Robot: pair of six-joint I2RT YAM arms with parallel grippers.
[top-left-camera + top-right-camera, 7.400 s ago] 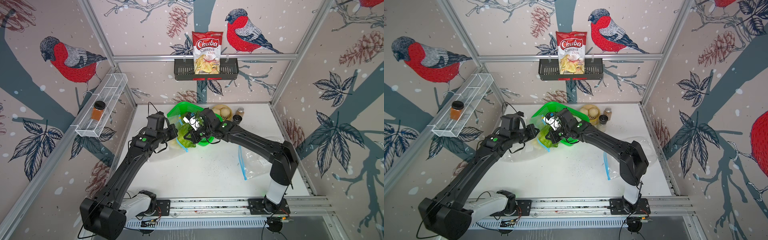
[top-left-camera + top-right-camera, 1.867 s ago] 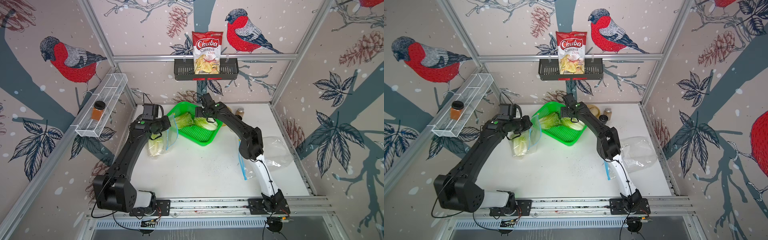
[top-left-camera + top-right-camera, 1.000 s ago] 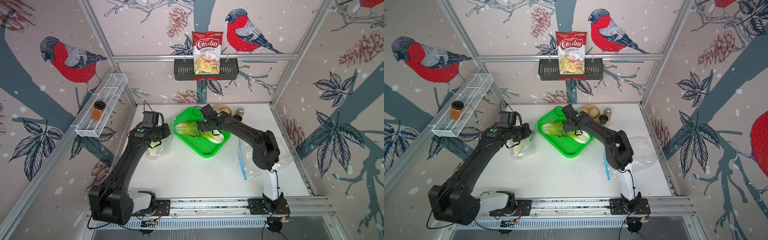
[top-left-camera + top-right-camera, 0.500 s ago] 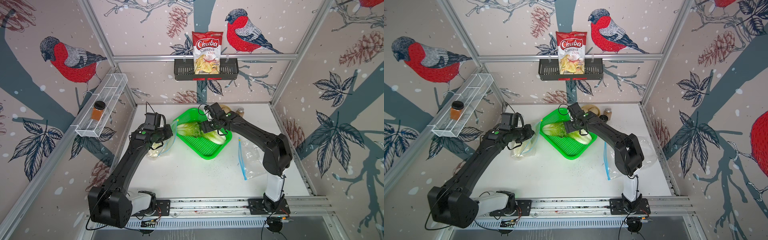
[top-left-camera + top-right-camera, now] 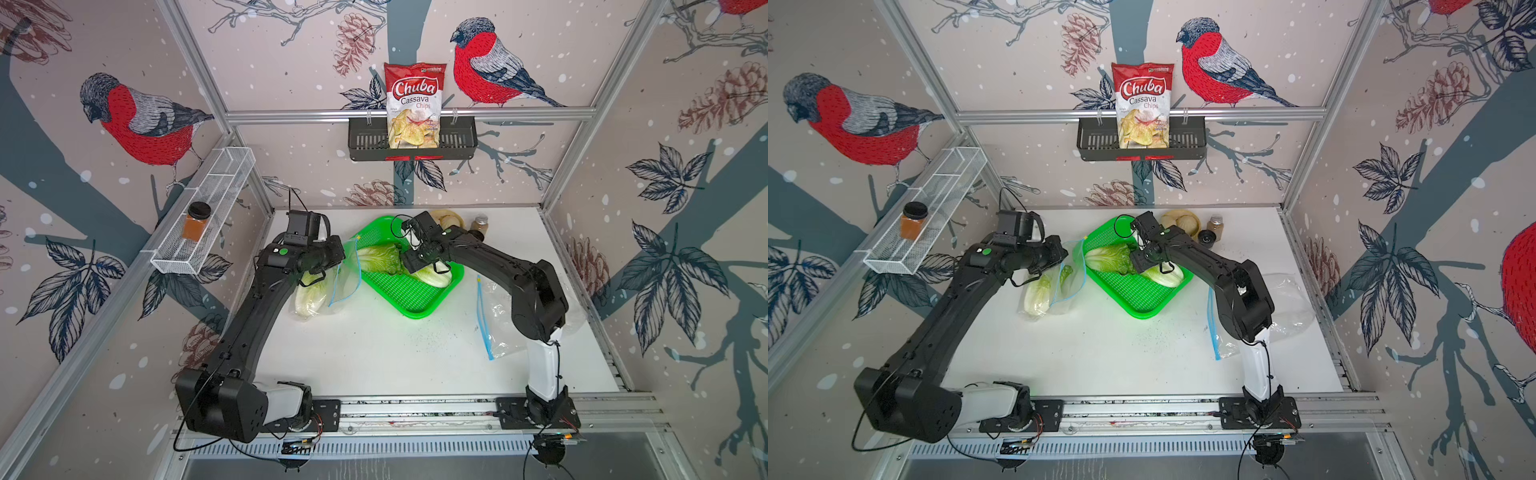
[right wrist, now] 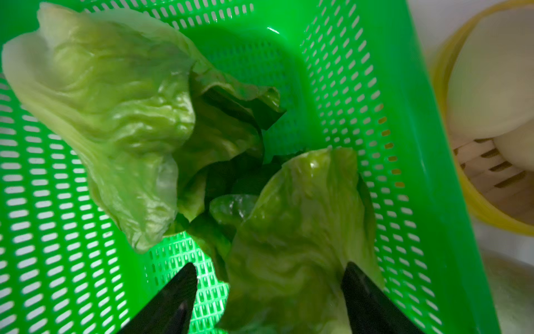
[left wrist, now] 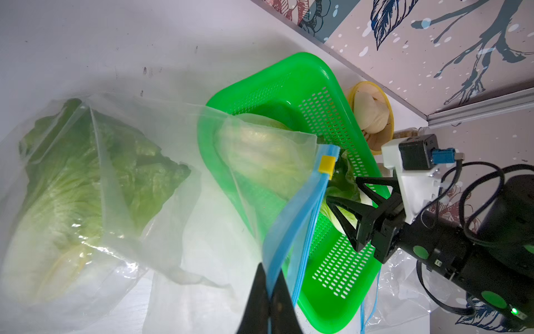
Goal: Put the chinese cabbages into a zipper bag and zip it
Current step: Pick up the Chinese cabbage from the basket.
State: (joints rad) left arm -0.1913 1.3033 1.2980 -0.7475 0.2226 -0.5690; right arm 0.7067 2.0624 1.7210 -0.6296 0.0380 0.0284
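Green tray (image 6: 419, 202) holds two chinese cabbages (image 6: 115, 115) under my wide right claw (image 6: 268, 269); beside it my left claw (image 7: 267, 286) pinches the zipper bag (image 7: 173, 162) holding the third, where slick film might slip free.

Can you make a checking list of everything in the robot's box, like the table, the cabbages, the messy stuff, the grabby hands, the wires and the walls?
Surface: white table, dark specks in front of the green tray.
Job's things: one cabbage inside the open zipper bag; two more cabbages lying in the tray.
Clutter: spare bag, buns in a yellow steamer, small jar.
Grippers: left gripper shut on the zipper bag's blue edge; right gripper open, fingers either side of a tray cabbage.
Cables: black loops at both wrists.
Surroundings: chips bag in a wall basket; orange jar on a wire shelf.
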